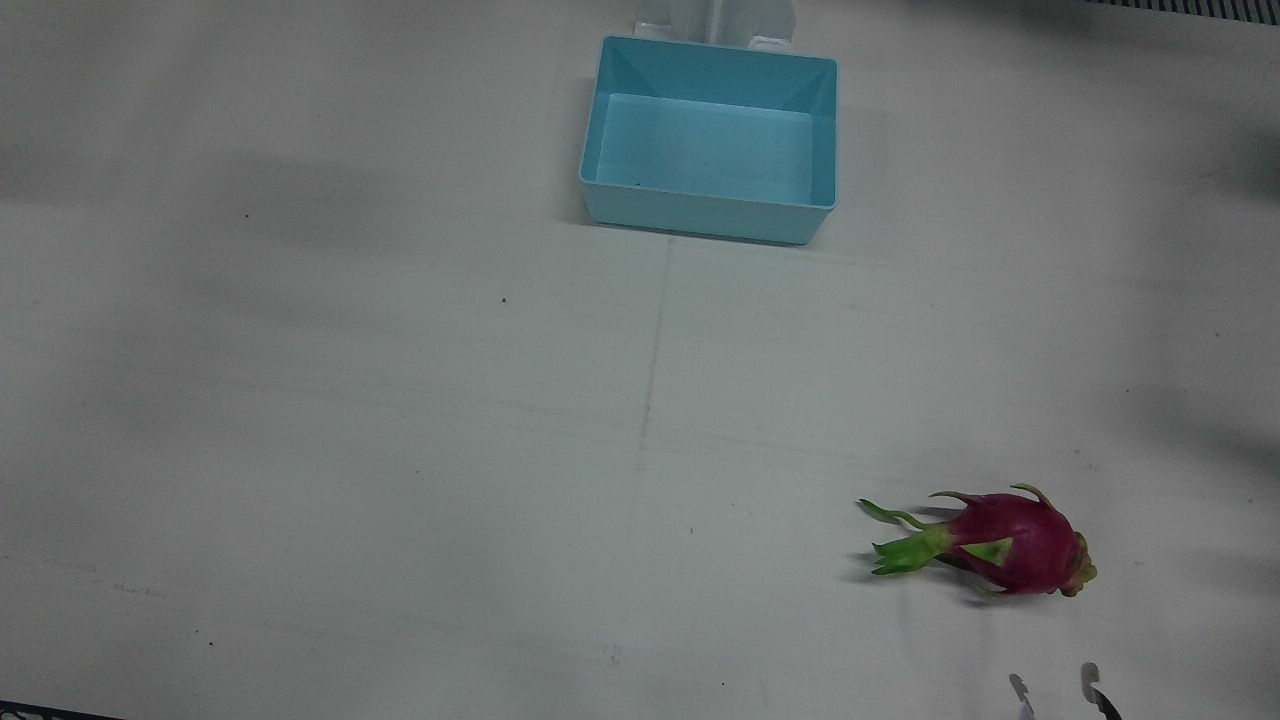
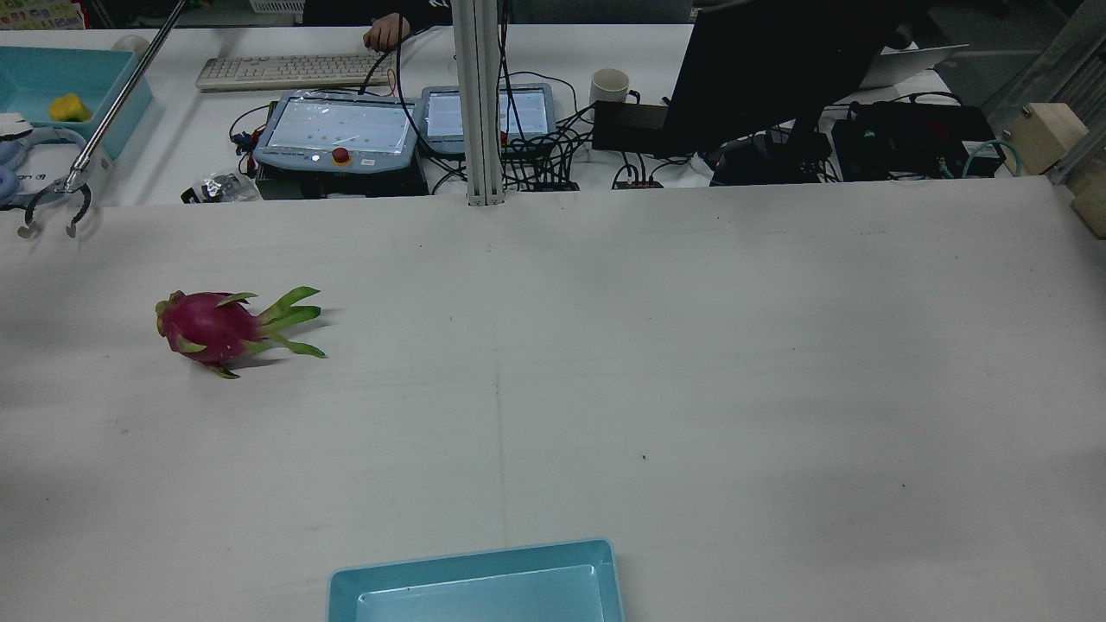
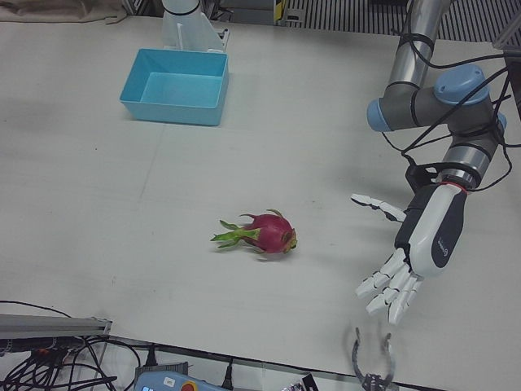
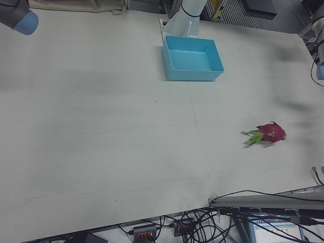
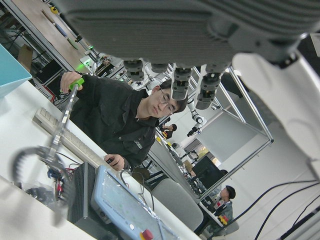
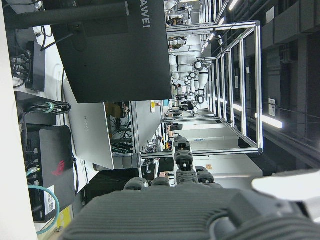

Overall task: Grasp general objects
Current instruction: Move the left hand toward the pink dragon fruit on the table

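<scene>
— Where's the dragon fruit (image 3: 267,233)?

— Near the table's operator-side edge, on my left arm's half. My left hand (image 3: 411,246) hangs beside it, fingers spread, holding nothing. My right hand (image 6: 190,200) looks empty; it's fully spread.

— Approach?

— I'd close across the red body. It lies along that edge, green tips toward the middle.
</scene>
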You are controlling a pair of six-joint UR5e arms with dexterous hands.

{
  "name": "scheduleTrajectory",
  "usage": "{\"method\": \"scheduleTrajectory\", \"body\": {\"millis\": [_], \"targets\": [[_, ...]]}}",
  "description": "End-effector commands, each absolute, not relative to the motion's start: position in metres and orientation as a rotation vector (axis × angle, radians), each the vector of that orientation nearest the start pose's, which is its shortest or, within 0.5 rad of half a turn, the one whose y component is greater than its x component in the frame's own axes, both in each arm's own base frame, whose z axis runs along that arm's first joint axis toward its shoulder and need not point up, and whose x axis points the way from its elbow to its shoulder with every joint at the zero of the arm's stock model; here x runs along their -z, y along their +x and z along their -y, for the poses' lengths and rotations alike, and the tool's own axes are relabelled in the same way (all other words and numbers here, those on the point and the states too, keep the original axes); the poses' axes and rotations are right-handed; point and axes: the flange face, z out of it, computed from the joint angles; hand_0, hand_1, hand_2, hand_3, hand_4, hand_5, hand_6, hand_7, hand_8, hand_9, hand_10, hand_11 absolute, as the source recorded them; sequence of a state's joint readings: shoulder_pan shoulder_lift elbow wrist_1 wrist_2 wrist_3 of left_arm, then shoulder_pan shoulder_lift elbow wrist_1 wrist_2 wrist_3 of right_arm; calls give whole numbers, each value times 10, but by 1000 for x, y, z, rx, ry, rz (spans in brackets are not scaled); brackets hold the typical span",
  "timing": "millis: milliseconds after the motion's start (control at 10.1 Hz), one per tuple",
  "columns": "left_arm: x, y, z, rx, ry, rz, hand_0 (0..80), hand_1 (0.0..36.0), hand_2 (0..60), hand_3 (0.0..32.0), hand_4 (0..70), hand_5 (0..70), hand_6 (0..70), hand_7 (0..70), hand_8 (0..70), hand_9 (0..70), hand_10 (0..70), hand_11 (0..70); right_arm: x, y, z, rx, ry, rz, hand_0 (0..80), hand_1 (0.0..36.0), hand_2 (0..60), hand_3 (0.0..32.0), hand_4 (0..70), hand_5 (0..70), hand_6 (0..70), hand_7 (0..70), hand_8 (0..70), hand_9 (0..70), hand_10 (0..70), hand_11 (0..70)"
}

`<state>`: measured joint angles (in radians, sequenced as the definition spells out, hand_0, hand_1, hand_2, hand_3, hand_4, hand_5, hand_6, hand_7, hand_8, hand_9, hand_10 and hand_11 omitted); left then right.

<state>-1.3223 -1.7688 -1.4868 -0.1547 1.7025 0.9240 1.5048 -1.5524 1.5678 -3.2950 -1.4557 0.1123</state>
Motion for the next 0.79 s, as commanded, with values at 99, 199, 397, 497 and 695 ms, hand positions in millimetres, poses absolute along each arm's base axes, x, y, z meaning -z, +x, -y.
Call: {"method": "scheduleTrajectory", "body": {"millis": [99,199,397,497,695], "targets": [[-523,124,568,873,721,-1746,526,202,65,0,0,69,0,124,0,10,0,0,-694,113,493,2282,44,-1994,0,0,0,0,0,0,0,0,0,0,0,0],[-521,148,562,830,735,-1718,526,207,80,0,0,72,0,128,0,11,0,0,-694,113,493,2281,45,-1993,0,0,0,0,0,0,0,0,0,0,0,0],[-518,212,551,798,732,-1689,515,198,83,0,0,68,0,122,0,10,0,0,-694,112,493,2283,46,-1994,0,0,0,0,0,0,0,0,0,0,0,0],[-508,230,553,759,747,-1665,509,190,67,0,0,56,0,114,0,8,0,0,-694,112,493,2282,47,-1993,0,0,0,0,0,0,0,0,0,0,0,0],[-513,240,567,757,748,-1636,509,187,58,0,0,48,0,108,0,7,0,0,-694,113,493,2282,44,-1994,0,0,0,0,0,0,0,0,0,0,0,0]]}}
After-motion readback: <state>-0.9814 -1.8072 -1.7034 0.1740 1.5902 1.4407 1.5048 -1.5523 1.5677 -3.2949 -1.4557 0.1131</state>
